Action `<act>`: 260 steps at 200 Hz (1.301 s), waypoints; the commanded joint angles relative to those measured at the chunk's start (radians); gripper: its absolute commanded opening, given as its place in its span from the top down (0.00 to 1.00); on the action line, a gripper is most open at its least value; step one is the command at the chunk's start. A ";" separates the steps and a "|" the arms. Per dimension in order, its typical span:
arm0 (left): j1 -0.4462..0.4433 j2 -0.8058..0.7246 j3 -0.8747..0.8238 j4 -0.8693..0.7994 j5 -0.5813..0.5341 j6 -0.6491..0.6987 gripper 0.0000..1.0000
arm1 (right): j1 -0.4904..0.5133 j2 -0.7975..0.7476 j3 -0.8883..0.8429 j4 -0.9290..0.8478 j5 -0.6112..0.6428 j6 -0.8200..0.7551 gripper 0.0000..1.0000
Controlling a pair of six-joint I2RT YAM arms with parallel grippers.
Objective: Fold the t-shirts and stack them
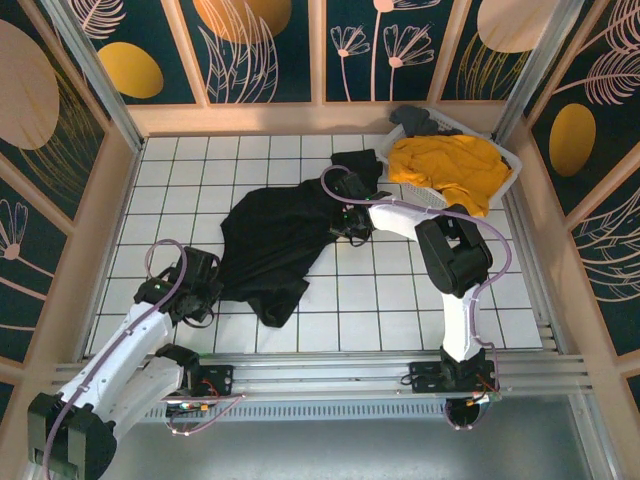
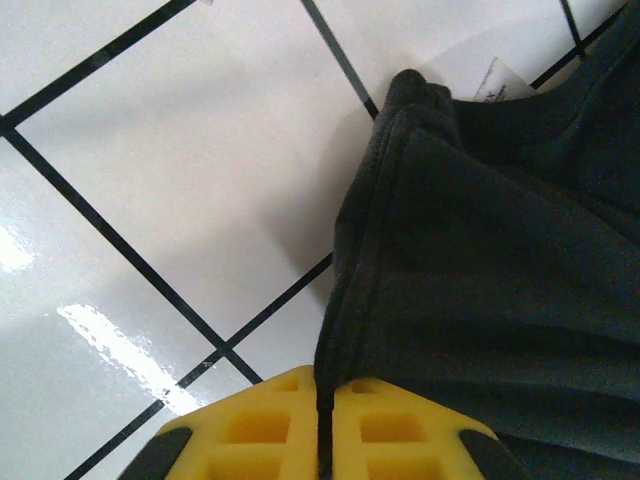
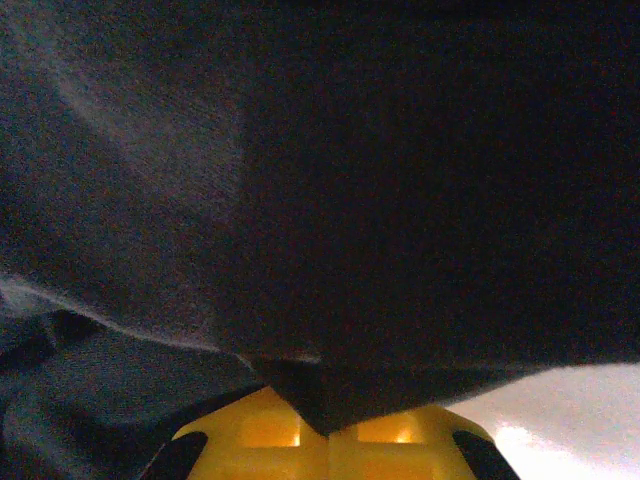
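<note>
Three t-shirts are before us. The black t-shirt (image 1: pixel 270 235) lies crumpled on the white tiled table (image 1: pixel 180 190), about in the middle, between the two arms. The mustard-yellow t-shirt (image 1: pixel 445 170) lies heaped in the white basket (image 1: pixel 516 165) at the far right corner. One part of it hangs over the near rim, well apart from both grippers.

The left gripper (image 1: pixel 212 292) is at the near left edge of the black t-shirt. In the left wrist view its yellow fingers (image 2: pixel 250 432) are pressed together. The hem of the black cloth runs into the thin slit between them, so we say it pinches that hem. A small white label (image 2: pixel 495 75) shows at the far edge of the cloth.

The right gripper (image 1: pixel 347 218) is at the far right side of the same shirt. In the right wrist view its fingers (image 3: pixel 400 430) are also closed, with a fold of black cloth caught between them.
</note>
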 commanded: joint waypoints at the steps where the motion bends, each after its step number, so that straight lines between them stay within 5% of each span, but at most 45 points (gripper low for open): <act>1: 0.008 0.000 -0.036 -0.004 -0.004 -0.009 0.91 | 0.002 -0.016 0.002 -0.079 0.050 -0.020 1.00; 12: 0.009 0.003 -0.044 0.036 0.008 -0.006 1.00 | 0.009 -0.015 0.004 -0.081 0.050 -0.024 1.00; 64: 0.023 0.039 0.045 0.051 -0.114 0.010 1.00 | 0.040 -0.115 -0.034 -0.095 0.063 -0.017 1.00; 108: 0.237 0.202 0.200 0.088 -0.166 0.174 1.00 | 0.223 -0.211 -0.025 -0.161 0.079 -0.076 1.00; 132: 0.329 0.272 0.267 0.083 -0.236 0.226 1.00 | 0.341 -0.265 -0.032 -0.116 -0.034 -0.188 1.00; 144: 0.351 0.303 0.296 0.085 -0.269 0.246 1.00 | 0.371 -0.298 -0.048 -0.125 0.018 -0.204 0.73; 156: 0.358 0.331 0.322 0.092 -0.281 0.266 1.00 | 0.339 -0.357 -0.107 -0.106 0.065 -0.178 0.51; 169: 0.360 0.356 0.340 0.098 -0.272 0.272 1.00 | 0.253 -0.430 -0.190 -0.079 0.090 -0.124 0.43; 207: 0.360 0.355 0.311 0.136 -0.203 0.270 1.00 | 0.021 -0.486 -0.302 -0.115 0.144 -0.015 0.45; 260: 0.360 0.351 0.312 0.136 -0.178 0.297 1.00 | 0.014 -0.323 -0.199 -0.099 0.086 -0.008 0.45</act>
